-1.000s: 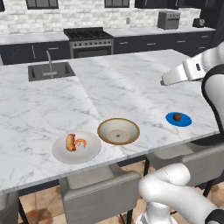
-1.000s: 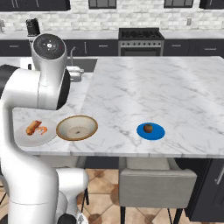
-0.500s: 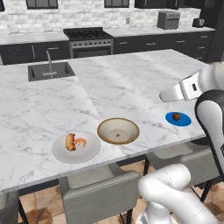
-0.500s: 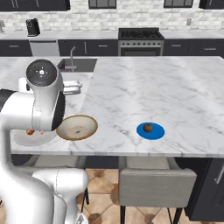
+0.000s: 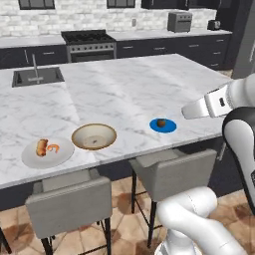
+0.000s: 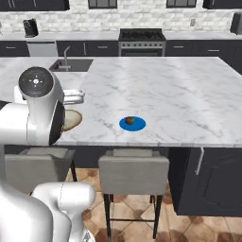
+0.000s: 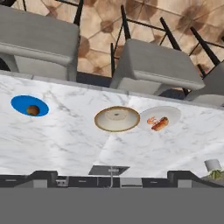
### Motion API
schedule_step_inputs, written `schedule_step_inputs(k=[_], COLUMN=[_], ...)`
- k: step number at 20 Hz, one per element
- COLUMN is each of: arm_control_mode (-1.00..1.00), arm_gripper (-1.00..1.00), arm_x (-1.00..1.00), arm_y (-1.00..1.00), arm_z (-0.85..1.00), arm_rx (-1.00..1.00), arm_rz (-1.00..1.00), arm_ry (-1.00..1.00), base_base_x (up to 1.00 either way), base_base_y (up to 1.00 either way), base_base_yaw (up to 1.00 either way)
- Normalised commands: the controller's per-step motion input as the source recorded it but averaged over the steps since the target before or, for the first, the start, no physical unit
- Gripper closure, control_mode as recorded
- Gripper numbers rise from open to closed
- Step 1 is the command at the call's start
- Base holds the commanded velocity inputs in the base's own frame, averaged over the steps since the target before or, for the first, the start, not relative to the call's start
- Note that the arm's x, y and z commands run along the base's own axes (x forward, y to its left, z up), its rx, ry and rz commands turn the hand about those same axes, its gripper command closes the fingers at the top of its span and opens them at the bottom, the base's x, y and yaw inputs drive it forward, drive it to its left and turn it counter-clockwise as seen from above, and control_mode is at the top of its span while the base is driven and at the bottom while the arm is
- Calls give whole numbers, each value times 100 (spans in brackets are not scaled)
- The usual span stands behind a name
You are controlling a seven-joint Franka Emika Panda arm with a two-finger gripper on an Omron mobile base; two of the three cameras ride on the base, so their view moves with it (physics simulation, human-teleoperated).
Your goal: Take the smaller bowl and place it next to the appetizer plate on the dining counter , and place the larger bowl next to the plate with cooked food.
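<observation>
The dining counter [image 5: 124, 89] is long white marble. On its near side, left to right, stand the plate with cooked food [image 5: 47, 152], the larger bowl [image 5: 94, 136] beside it, and the appetizer plate [image 5: 163, 125] with its brown ball. My gripper [image 5: 187, 111] is held high, well away from the blue plate, pointing left; its fingers are too small to read. From above, the hand view has the appetizer plate [image 7: 29, 106], the larger bowl [image 7: 117, 118] and the plate with cooked food [image 7: 159, 118] in a row. The smaller bowl is out of view.
Grey stools [image 5: 172, 172] stand under the counter's near edge. A sink [image 5: 35, 77] is set in the counter's far left. The stove [image 5: 87, 37] and dark cabinets line the back wall. My own arm [image 6: 40, 113] covers part of the cream bowl in the right base view.
The whole picture has slid left in both base views, so the base has driven right. My hand is still held high, well away from the blue plate.
</observation>
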Motion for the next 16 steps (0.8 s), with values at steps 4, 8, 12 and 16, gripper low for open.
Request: schedule_step_inputs(k=[4, 8, 12, 16], arm_control_mode=[100, 100, 100, 100], arm_gripper=[-100, -100, -100, -100], arm_x=[0, 0, 0, 0], arm_y=[0, 0, 0, 0], arm_z=[0, 0, 0, 0], arm_rx=[0, 0, 0, 0], arm_rz=[0, 0, 0, 0], arm_ry=[0, 0, 0, 0], base_base_x=[33, 31, 35, 31], base_base_y=[-100, -100, -100, -100], base_base_yaw=[1, 0, 0, 0])
